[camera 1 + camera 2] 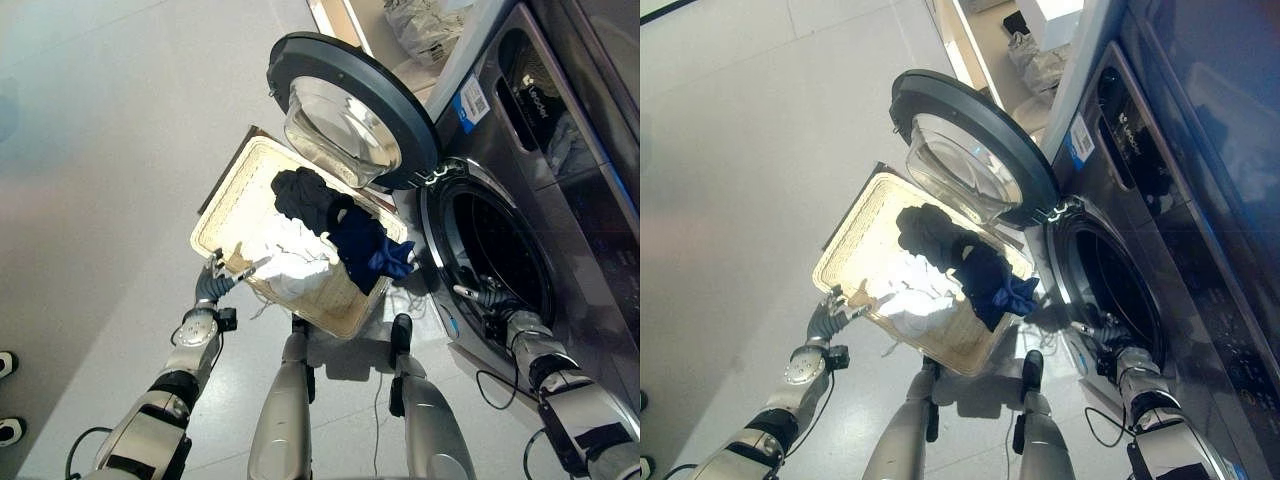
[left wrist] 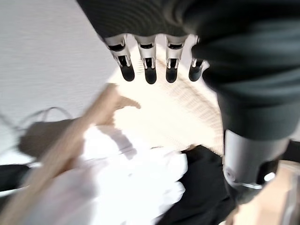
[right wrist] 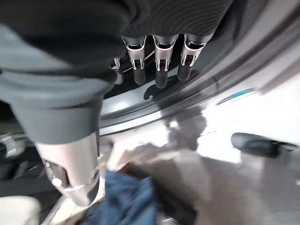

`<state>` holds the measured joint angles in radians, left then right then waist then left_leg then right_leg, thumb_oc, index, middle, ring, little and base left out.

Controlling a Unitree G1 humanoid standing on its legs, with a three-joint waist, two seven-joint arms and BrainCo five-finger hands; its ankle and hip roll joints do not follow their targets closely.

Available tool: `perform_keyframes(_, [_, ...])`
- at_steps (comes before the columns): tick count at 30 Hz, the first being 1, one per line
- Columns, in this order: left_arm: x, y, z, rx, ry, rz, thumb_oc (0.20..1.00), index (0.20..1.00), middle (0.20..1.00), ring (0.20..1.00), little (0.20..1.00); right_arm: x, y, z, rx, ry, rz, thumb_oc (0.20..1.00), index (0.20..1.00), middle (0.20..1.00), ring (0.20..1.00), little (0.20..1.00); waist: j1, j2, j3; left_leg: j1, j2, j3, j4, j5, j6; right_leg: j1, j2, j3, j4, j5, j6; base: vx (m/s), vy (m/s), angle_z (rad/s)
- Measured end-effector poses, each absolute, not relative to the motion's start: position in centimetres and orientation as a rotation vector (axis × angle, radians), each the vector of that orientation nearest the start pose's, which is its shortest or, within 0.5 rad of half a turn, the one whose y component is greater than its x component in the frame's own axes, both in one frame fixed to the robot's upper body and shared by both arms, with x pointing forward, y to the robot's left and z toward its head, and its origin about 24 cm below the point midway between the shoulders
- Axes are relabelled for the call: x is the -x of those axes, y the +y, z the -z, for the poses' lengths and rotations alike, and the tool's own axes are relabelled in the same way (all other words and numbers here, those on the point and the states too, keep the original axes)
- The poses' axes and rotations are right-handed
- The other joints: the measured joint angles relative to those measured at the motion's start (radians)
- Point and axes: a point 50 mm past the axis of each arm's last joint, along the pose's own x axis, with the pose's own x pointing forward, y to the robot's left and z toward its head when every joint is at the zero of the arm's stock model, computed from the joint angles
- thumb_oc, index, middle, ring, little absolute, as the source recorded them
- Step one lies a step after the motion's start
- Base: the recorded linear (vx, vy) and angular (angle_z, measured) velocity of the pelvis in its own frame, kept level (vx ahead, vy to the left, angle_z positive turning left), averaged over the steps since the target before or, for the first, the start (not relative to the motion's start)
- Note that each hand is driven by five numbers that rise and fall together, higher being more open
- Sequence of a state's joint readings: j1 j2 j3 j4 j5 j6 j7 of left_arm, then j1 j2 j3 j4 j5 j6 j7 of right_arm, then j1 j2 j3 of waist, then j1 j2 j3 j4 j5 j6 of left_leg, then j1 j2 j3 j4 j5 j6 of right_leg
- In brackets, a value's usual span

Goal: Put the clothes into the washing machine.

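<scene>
Both hands are seen low in the head views. At the basket's near left corner the left hand (image 1: 213, 283) is placed, its fingers (image 2: 150, 70) held straight and spread above the rim, with nothing gripped. At the lower front of the drum opening the right hand (image 1: 487, 300) is held, its fingers (image 3: 158, 70) straight and loose over the dark door seal, and nothing is clasped there either.

Between the two hands a pale woven basket (image 1: 232, 190) is set on a dark brown stand, tilted so that its open top faces up towards the head camera. The clothes are heaped in the half of the basket nearer the washing machine: a white garment (image 1: 290, 255) lies closest to the left hand, a black garment (image 1: 305, 195) lies beyond it, and a dark blue garment (image 1: 370, 245) is draped over the basket's edge beside the machine. In the right wrist view a fold of blue cloth is seen below the hand.

To the right the grey washing machine (image 1: 560, 200) is stood, with its round door (image 1: 345, 110) swung fully open above the basket's far end. The drum (image 1: 500, 260) is seen as dark, and what it contains cannot be told.
</scene>
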<state>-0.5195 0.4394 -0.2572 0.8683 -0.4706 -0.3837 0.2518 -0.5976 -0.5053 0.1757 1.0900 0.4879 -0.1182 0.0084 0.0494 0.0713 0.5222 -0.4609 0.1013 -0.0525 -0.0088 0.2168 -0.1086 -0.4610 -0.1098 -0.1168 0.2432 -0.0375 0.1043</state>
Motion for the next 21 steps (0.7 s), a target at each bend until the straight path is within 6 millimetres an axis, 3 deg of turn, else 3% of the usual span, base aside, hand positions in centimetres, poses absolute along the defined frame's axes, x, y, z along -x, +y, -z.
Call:
perform_keyframes(6, [-34.4, 23.7, -7.8, -0.115, -0.156, -0.332, 1.0, 1.0, 1.0, 1.0, 1.0, -35.2, -25.8, -6.8, 0.139, 0.107, 0.186, 1.0, 1.0, 1.0, 1.0, 1.0, -0.008, -0.027, 0.005, -0.148, -0.011, -0.006, 0.074, -0.011, -0.01, -0.207, -0.018, 0.015, 0.189, -0.066, -0.019, -0.05, 0.019, 0.02])
perform_keyframes(15, [-35.2, 22.5, -10.4, -0.191, -0.283, -0.357, 1.0, 1.0, 1.0, 1.0, 1.0, -35.8, -21.8, -12.4, 0.447, -0.198, 0.168, 1.0, 1.0, 1.0, 1.0, 1.0, -0.038, -0.043, 0.01, -0.294, -0.021, -0.002, 0.126, -0.012, -0.01, -0.374, -0.023, 0.043, 0.262, -0.067, -0.023, -0.02, 0.05, -0.03])
perform_keyframes(21, [-35.7, 21.8, -11.5, -0.245, -0.334, -0.366, 1.0, 1.0, 1.0, 1.0, 1.0, -35.8, -20.0, -14.4, 0.603, -0.345, 0.185, 1.0, 1.0, 1.0, 1.0, 1.0, -0.055, -0.044, 0.01, -0.32, -0.024, 0.001, 0.127, -0.008, -0.013, -0.407, -0.024, 0.05, 0.276, -0.064, -0.028, 0.0, 0.02, -0.01])
